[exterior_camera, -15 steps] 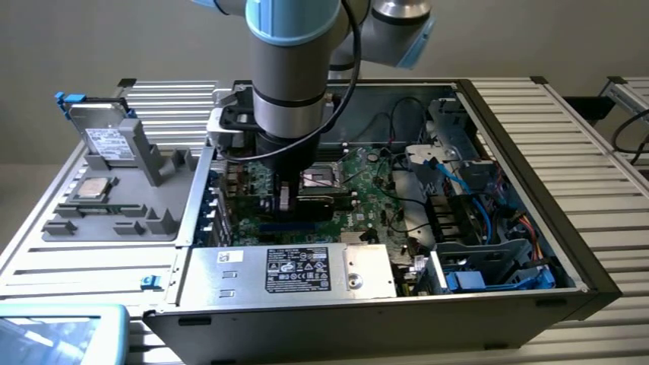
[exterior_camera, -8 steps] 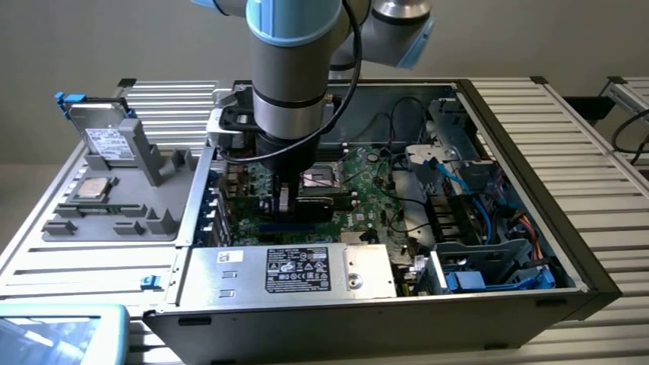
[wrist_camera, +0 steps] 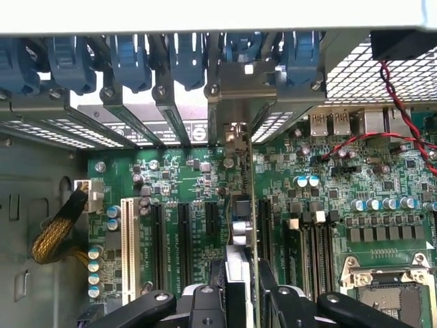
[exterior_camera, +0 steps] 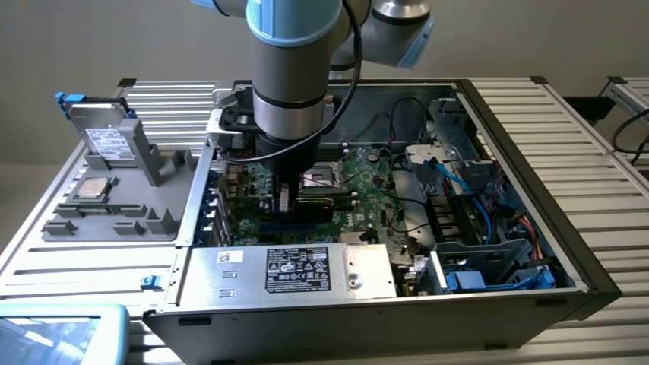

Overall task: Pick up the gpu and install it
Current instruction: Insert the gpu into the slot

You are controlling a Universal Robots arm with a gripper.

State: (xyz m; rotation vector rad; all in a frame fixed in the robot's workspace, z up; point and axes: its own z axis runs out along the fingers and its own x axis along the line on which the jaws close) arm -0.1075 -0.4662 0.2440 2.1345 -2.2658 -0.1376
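**Green board, edge-on, clamped in my fingers over the slots**

Grey plastic is sitting furthest toward the exterior view's left: a parts tray (exterior_camera: 96,226) that is carrying an upright hard drive (exterior_camera: 106,137) with a white label I am failing to read, and a small square silver chip (exterior_camera: 94,188) lying flat below it.

Next comes the open computer case (exterior_camera: 527,152). Its silver power supply (exterior_camera: 294,270) is facing the camera with a black-and-white label (exterior_camera: 297,270). Rows of print and marks are showing there, but no word is coming through.

Above that, my gripper (exterior_camera: 286,194) is reaching down into the case. I am pinching the gpu (exterior_camera: 287,207) between partly closed fingers, which are pressing on its two faces.

In the wrist view my gripper (wrist_camera: 240,301) is gripping the gpu (wrist_camera: 240,225), which is standing on its long edge over the motherboard (wrist_camera: 191,178). The card is lining up with the black expansion slots, beside the white slot (wrist_camera: 127,249). Its silver end bracket (wrist_camera: 239,75) is meeting the rear slot openings under the row of blue latches (wrist_camera: 130,58). I am unable to tell whether the card is fully seated. White lettering between the slots is staying illegible.

Toward the exterior view's right, blue cables (exterior_camera: 476,220) are running through the drive bay.
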